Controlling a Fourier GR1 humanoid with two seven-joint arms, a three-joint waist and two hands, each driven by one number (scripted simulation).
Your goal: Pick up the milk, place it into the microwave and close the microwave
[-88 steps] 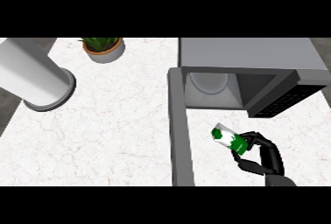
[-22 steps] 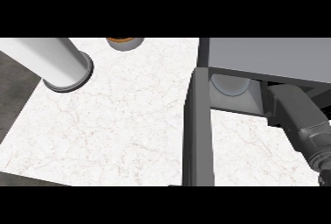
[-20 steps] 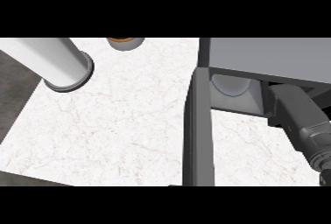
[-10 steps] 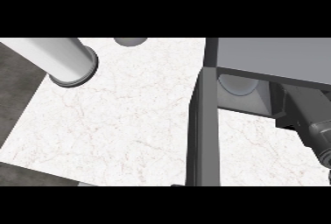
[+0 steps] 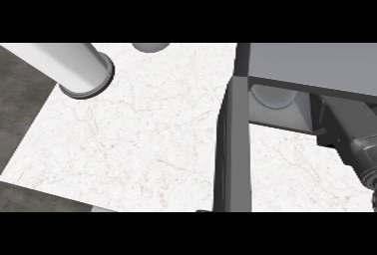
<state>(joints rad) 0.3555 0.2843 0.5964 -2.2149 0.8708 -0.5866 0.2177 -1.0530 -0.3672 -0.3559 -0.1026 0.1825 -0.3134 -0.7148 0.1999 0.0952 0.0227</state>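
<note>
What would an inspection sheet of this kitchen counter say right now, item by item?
Surface: white marbled counter, bare across its middle.
Job's things: microwave at upper right, its door standing open, edge-on; the milk is not visible.
Clutter: a grey round object cut off at the top edge; a pale round shape inside the microwave.
Hands: neither hand shows; a grey right forearm reaches toward the microwave opening, and a pale cylinder crosses the upper left.
Cables: nothing seen.
Surroundings: dark floor left of the counter.
</note>
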